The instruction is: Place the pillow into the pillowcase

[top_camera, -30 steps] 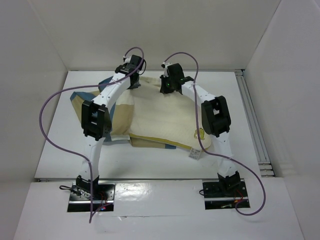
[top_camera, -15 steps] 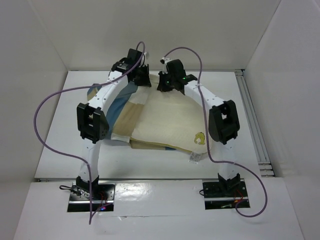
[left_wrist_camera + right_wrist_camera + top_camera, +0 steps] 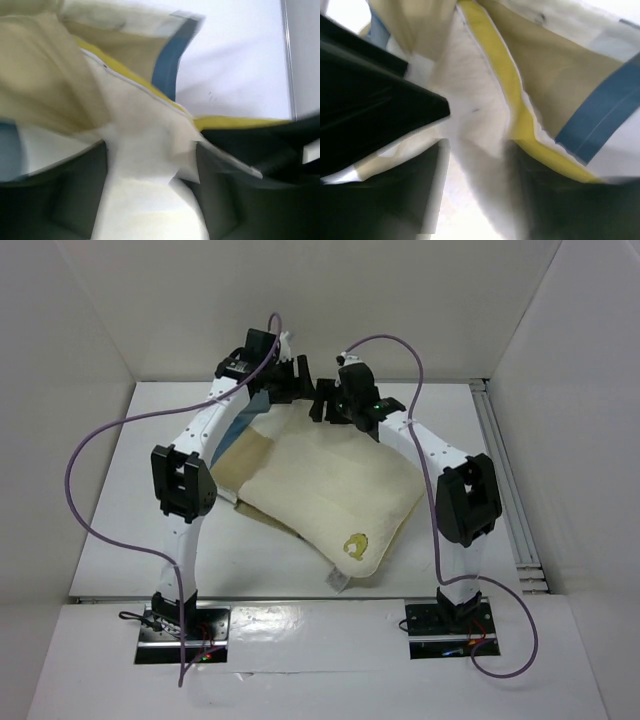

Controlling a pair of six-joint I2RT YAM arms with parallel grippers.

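Currently the pillow [image 3: 330, 490] lies diagonally across the white table [image 3: 120, 500]. Its corner with the yellow logo [image 3: 353, 543] and white tag [image 3: 337, 581] points toward the arm bases. The pillowcase [image 3: 252, 445] lies partly beneath it. Tan and blue checks show along the pillow's left and far edges. Most of the pillow's cream face is uncovered.

Both grippers are at the pillow's far end, close together. The left gripper [image 3: 292, 380] has its fingers [image 3: 60, 200] set apart, and a fold of cream pillow fabric fills the gap. The blurred wrist view does not show whether they press on it.

The right gripper [image 3: 328, 400] also has its jaws parted over cream fabric. The pillow's yellow edge band [image 3: 506, 85] runs just beyond them, with pillowcase cloth past that. Whether it has a hold cannot be told either.
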